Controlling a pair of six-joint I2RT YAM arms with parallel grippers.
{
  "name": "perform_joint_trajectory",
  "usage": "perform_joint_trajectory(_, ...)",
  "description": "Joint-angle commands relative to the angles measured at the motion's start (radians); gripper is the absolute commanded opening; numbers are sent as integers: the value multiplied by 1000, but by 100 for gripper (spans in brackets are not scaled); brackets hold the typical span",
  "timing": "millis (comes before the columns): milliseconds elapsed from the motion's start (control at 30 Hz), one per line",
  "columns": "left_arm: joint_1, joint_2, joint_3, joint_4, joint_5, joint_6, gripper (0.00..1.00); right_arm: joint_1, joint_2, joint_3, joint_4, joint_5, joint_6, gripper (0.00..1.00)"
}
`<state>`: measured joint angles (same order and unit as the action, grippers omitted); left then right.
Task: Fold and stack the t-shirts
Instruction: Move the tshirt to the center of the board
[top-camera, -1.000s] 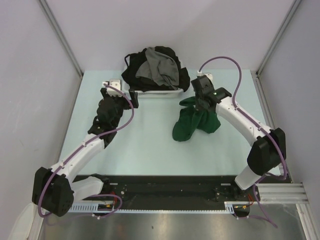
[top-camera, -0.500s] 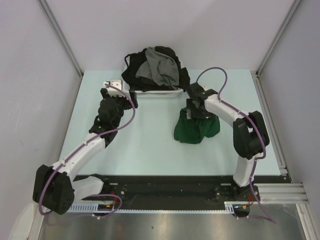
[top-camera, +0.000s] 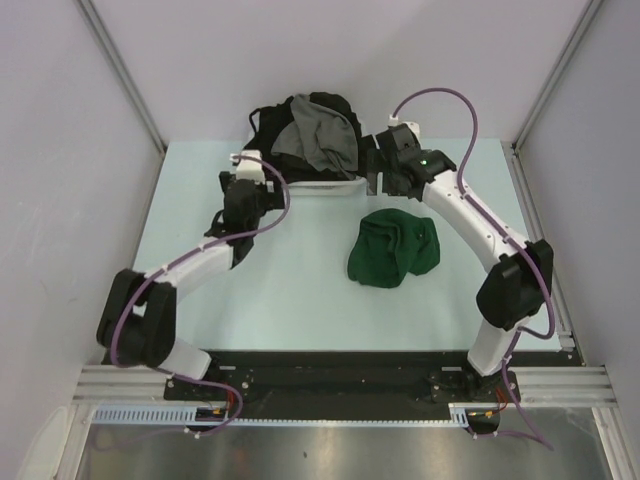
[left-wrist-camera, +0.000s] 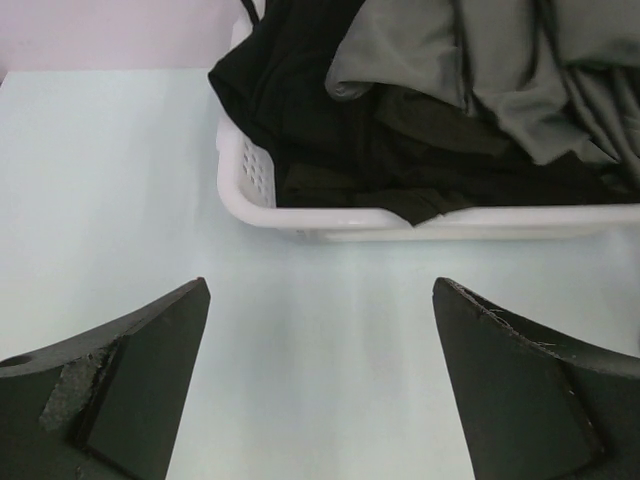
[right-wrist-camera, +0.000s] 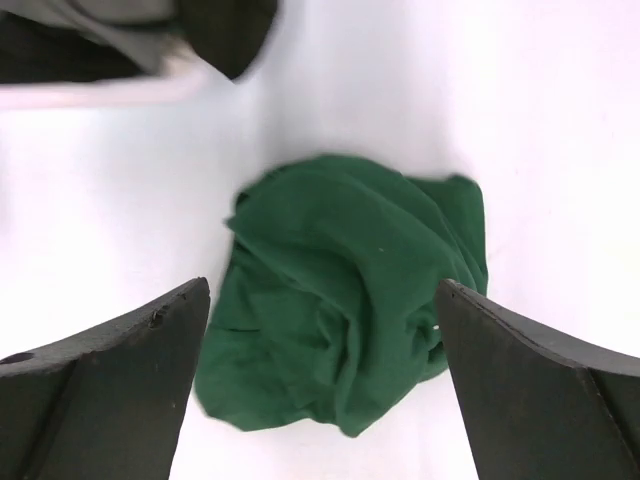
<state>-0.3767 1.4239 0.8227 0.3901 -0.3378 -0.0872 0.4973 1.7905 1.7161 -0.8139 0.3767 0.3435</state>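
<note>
Green t-shirt (top-camera: 393, 248): crumpled on desk (top-camera: 290, 290), not folded. Other t-shirts (top-camera: 315, 135) heaped in basket (left-wrist-camera: 400, 222) (none stacked). Left gripper (left-wrist-camera: 320, 295), right gripper (right-wrist-camera: 322, 292): spread apart, empty.

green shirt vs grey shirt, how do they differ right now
1. The green shirt lies on the table; the grey shirt sits in the basket.
2. The green shirt lies alone; the grey shirt is heaped on black shirts.
Both are crumpled and unfolded.

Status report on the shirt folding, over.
Left gripper open, right gripper open, both empty. Green shirt crumpled on table, unfolded. Grey shirt, black shirts in basket. Nothing blocking it.
</note>
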Motion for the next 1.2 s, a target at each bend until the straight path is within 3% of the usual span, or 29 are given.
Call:
perform_joint_trajectory(0,15,130,159,50,-87,-36,99,29,-82,74,-27,-2,-37,100)
perform_joint_trajectory(300,24,446,533,-57,-174,-86,98,24,-157,68,-47,-21,-87,100)
perform_joint_trajectory(767,192,564,593,-137,-147,-226,96,-5,-140,117,-76,-29,-98,100)
perform_joint_trajectory(1167,210,632,651,-186,-37,-295,93,-5,-99,275,-119,-19,-87,100)
